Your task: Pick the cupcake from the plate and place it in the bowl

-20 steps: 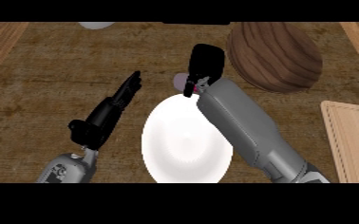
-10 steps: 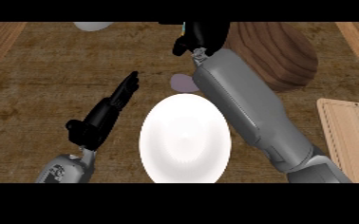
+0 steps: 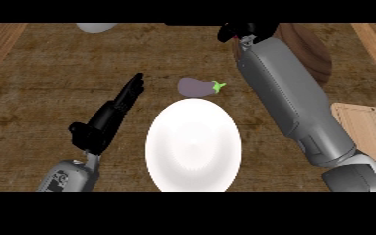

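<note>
Since half a second ago the right forearm has stretched farther up the counter (image 3: 44, 74), so the right hand (image 3: 246, 30) now sits at the top band, at the far left edge of the wooden bowl (image 3: 312, 55); the small purple thing it left behind lies uncovered just above the white plate (image 3: 193, 147).

Left of the plate, the left hand (image 3: 110, 114) rests with its fingers straight and together, pointing up the counter, holding nothing and touching nothing.

The plate is bare. The purple thing (image 3: 197, 86), with a green stalk at its right end, looks like an eggplant rather than a cupcake and lies on the counter touching or just beside the plate's far rim.

The right hand is cut off by the band; whether its fingers are curled I cannot tell. The forearm hides much of the bowl. A pale round object (image 3: 95, 27) is cropped at the top, left of the plate.
</note>
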`<control>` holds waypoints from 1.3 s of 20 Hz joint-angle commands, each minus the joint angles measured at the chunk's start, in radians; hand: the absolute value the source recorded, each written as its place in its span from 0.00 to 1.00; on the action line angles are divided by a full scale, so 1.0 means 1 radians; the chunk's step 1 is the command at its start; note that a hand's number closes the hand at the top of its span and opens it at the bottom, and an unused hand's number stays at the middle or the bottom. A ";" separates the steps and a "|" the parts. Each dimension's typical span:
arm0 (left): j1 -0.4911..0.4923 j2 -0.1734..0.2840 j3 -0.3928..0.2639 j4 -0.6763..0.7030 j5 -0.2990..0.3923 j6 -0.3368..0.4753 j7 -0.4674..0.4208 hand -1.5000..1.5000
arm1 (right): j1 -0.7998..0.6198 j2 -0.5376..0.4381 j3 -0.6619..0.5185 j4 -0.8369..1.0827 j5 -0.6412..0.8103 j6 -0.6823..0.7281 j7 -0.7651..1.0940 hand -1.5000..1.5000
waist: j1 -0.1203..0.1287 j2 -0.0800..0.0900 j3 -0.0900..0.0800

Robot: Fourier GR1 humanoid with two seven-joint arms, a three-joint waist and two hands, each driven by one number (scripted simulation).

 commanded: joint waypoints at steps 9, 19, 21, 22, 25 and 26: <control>0.012 -0.021 -0.007 -0.093 -0.019 -0.011 0.077 0.50 | 0.031 -0.146 -0.091 0.252 0.053 -0.089 -0.147 1.00 | 0.016 0.004 0.001; 0.028 -0.044 0.003 -0.026 -0.048 -0.014 0.006 0.50 | 0.069 -0.168 -0.314 0.362 -0.225 -0.011 -0.484 0.00 | 0.023 0.011 0.001; 0.004 -0.079 -0.037 -0.082 -0.079 0.023 0.073 0.50 | 0.056 -0.201 -0.341 0.365 -0.244 -0.029 -0.550 0.00 | 0.024 0.010 0.002; 0.039 -0.025 0.004 -0.099 -0.041 -0.029 0.060 0.50 | 0.101 -0.195 -0.350 0.318 -0.262 -0.061 -0.586 0.00 | 0.013 0.004 0.001; 0.025 -0.033 0.014 -0.085 -0.034 -0.047 0.049 0.50 | 0.049 -0.218 -0.390 0.383 -0.264 -0.140 -0.579 0.00 | 0.024 0.009 0.001; 0.040 -0.070 -0.026 -0.098 -0.066 -0.002 0.082 0.50 | 0.068 -0.194 -0.403 0.328 -0.282 -0.185 -0.567 0.00 | 0.014 0.004 0.001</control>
